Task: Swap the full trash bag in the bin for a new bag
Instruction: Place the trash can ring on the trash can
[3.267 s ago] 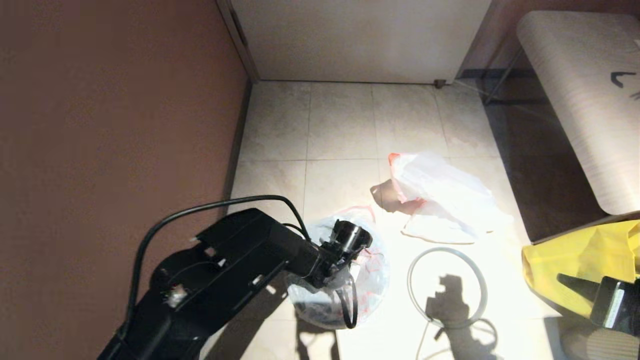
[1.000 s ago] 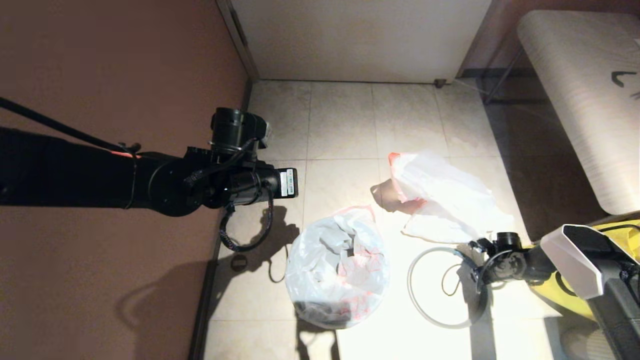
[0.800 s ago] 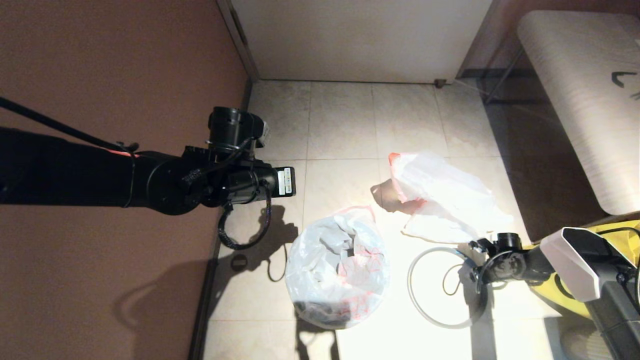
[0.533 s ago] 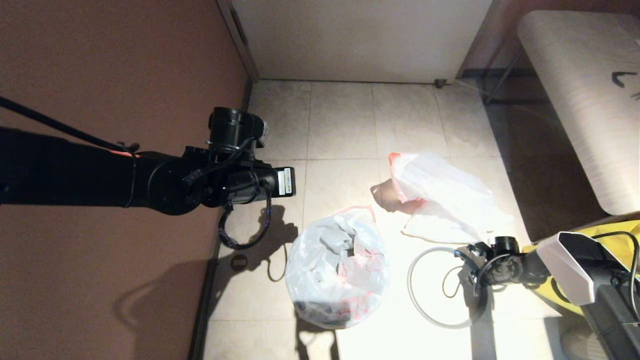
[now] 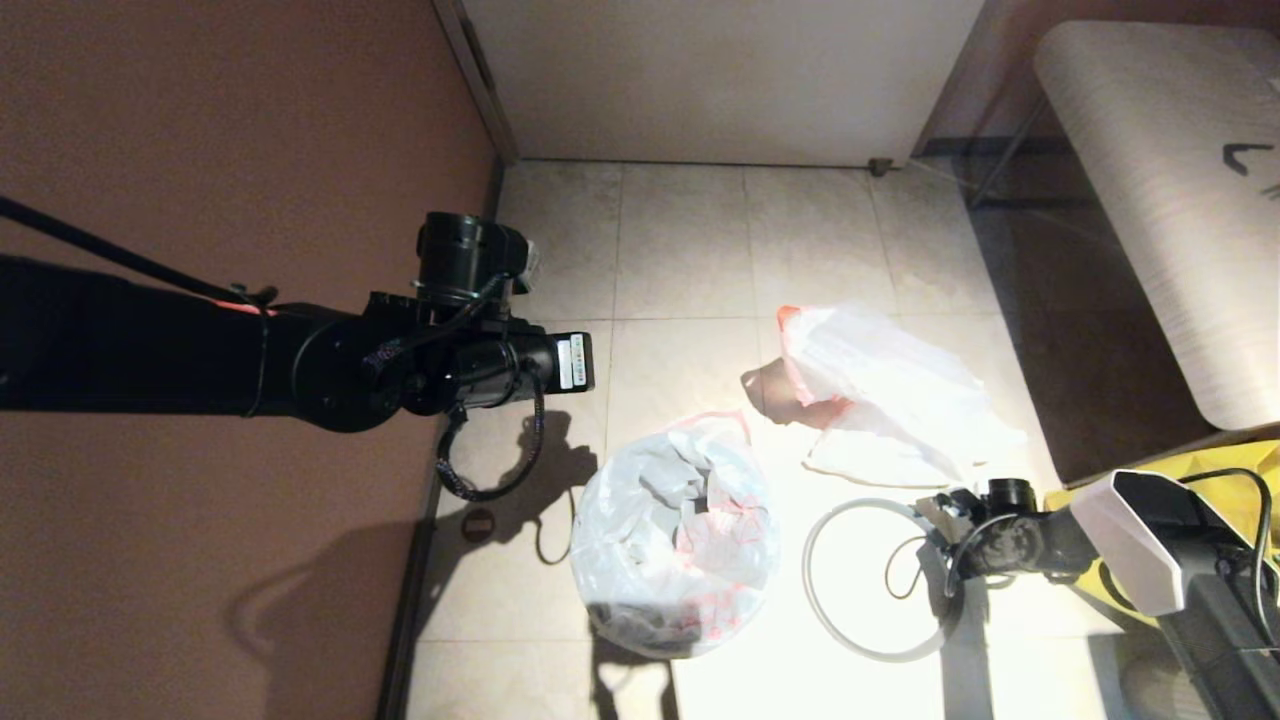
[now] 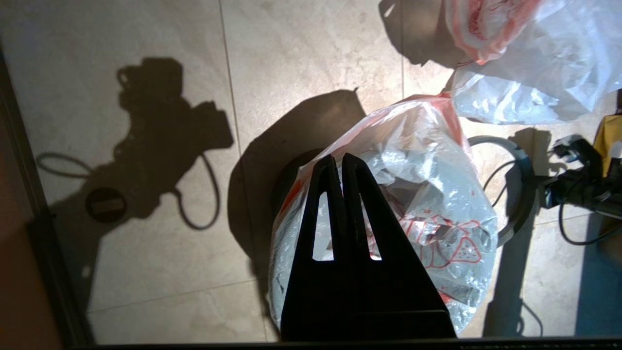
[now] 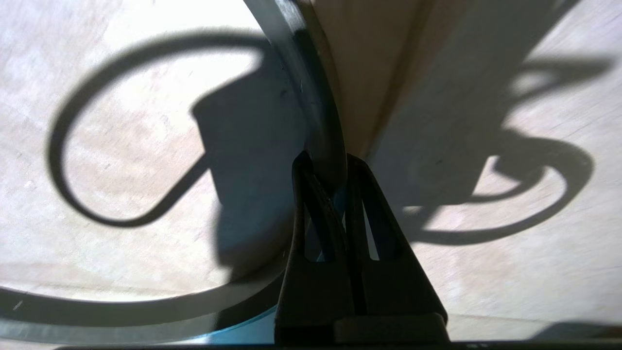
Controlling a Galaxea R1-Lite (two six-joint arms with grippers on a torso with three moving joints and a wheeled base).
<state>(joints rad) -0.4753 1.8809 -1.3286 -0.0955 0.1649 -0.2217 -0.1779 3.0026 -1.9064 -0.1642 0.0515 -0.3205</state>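
The bin (image 5: 640, 625) stands on the tiles, draped with the new bag (image 5: 690, 520) and its red line drawing (image 6: 452, 233). The nearly plain full trash bag (image 5: 890, 400) lies crumpled on the floor behind it. The bin's grey hoop (image 5: 812, 600) is off the bin and rests on the floor to its right. My right gripper (image 5: 935, 512) is shut on that hoop's right side (image 7: 316, 97), the fingertips (image 7: 324, 163) clamped over the rim. My left gripper (image 6: 341, 158) hangs shut and holding nothing, high above the bin's left edge.
A brown wall (image 5: 200, 150) runs close along the left, and a white door (image 5: 720, 80) closes the back. A pale bench (image 5: 1150, 200) and a large yellow bag (image 5: 1200, 480) stand at the right. A round floor drain (image 5: 478, 524) is left of the bin.
My left arm rose from inside the bin to high on the left. My right gripper came in, nudged the hoop slightly left and has just closed on it.
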